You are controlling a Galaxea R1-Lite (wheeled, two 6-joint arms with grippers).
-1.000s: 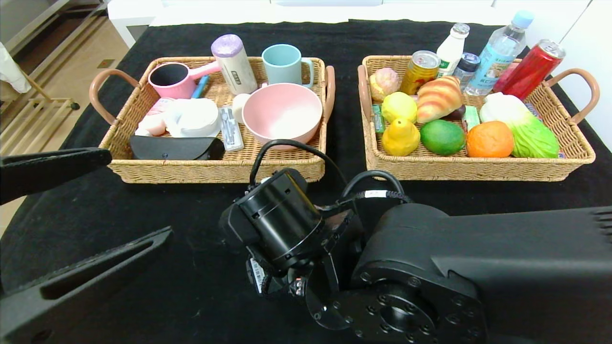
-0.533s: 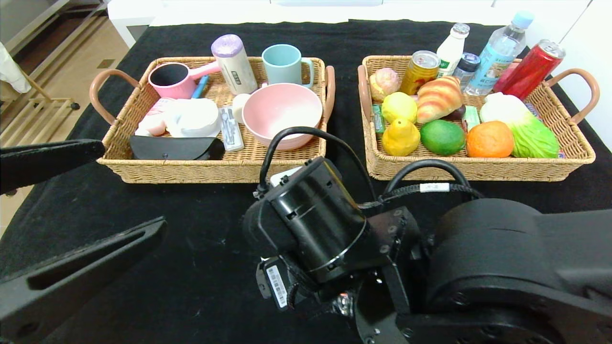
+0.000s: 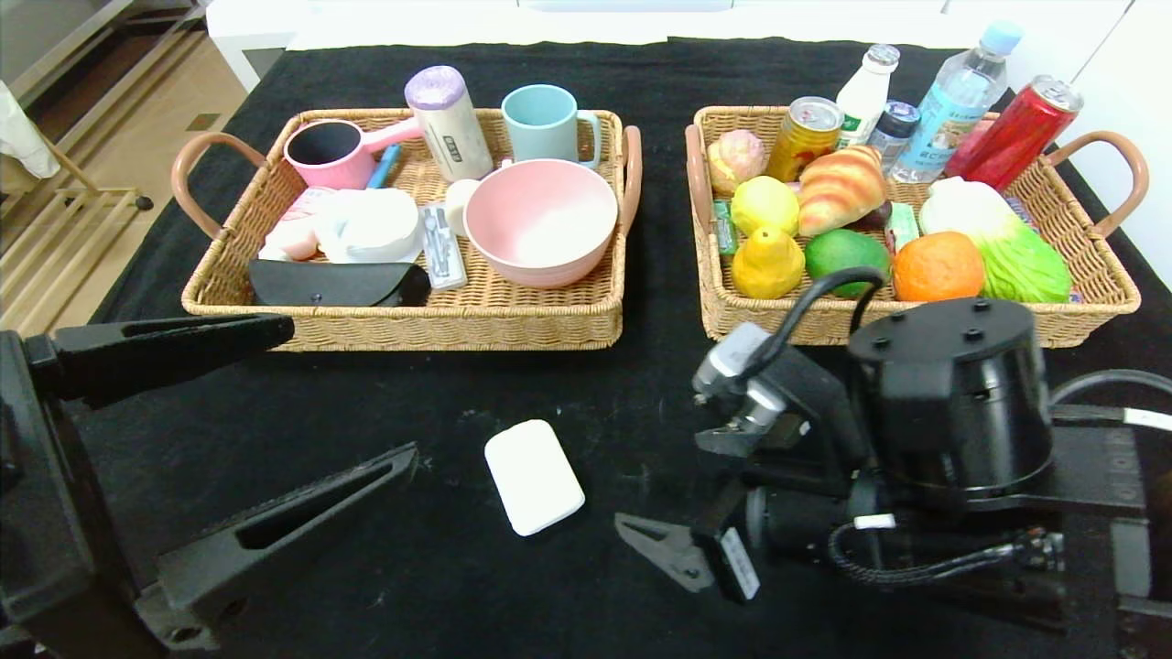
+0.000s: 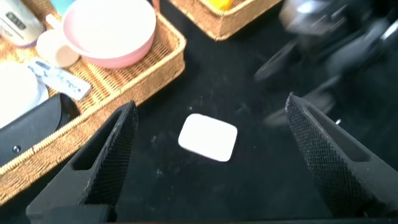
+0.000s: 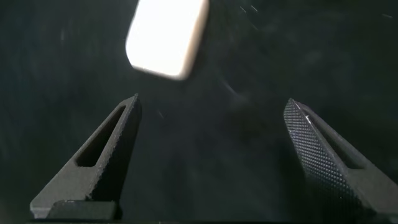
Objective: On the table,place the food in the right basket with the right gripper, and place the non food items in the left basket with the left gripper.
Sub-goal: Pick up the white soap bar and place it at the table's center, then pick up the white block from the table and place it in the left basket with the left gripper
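White bar (image 3: 534, 477): lying alone on the counter (image 3: 385, 394), at 6 o'clock from the left basket (image 3: 412, 316).
Left gripper (image 3: 343, 398): hovering at the bar's 9 o'clock, jaws released.
Right gripper (image 5: 211, 158): hovering at its 3 o'clock, jaws released, holding nothing.
Food: sitting in the right basket (image 3: 916, 320).

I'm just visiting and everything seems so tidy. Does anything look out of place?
Yes: a white bar lies alone on the table, outside both baskets, between the open left gripper and right gripper.

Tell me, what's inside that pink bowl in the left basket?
The pink bowl looks empty: only its bare pale inside shows in the head view. Its near inner wall is hidden by the rim, and what lies under it in the left basket is covered.
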